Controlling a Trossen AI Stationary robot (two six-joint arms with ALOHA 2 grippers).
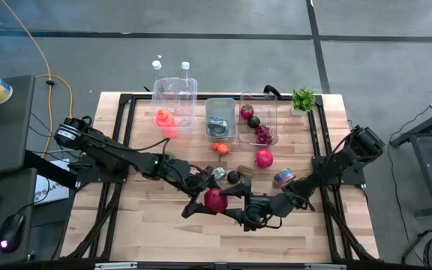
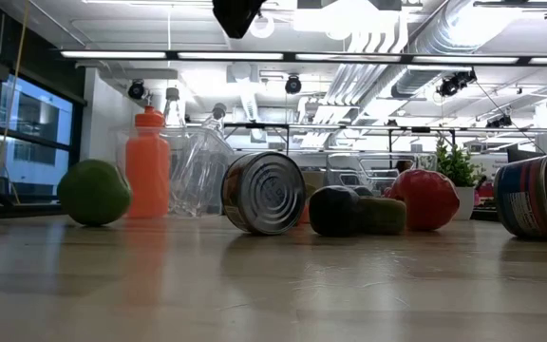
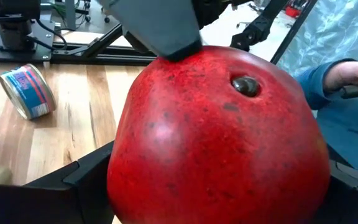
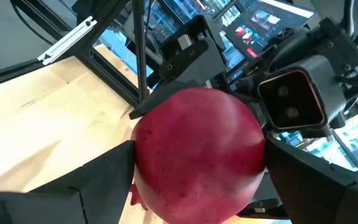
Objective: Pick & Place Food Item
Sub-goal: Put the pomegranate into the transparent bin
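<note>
Dark jointed arms, black cables

a green fruit (image 2: 94, 192) sits left of an orange bottle (image 2: 147, 163); a tipped can (image 2: 263, 193), dark fruits (image 2: 334, 211), a red fruit (image 2: 426, 199) and another can (image 2: 536, 197) follow rightward.

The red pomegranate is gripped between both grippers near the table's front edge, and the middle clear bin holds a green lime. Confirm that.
Not quite. The red pomegranate does sit between the left gripper and the right gripper near the front edge, but the high view shows the middle clear bin holding a metal can, not a lime.
</note>
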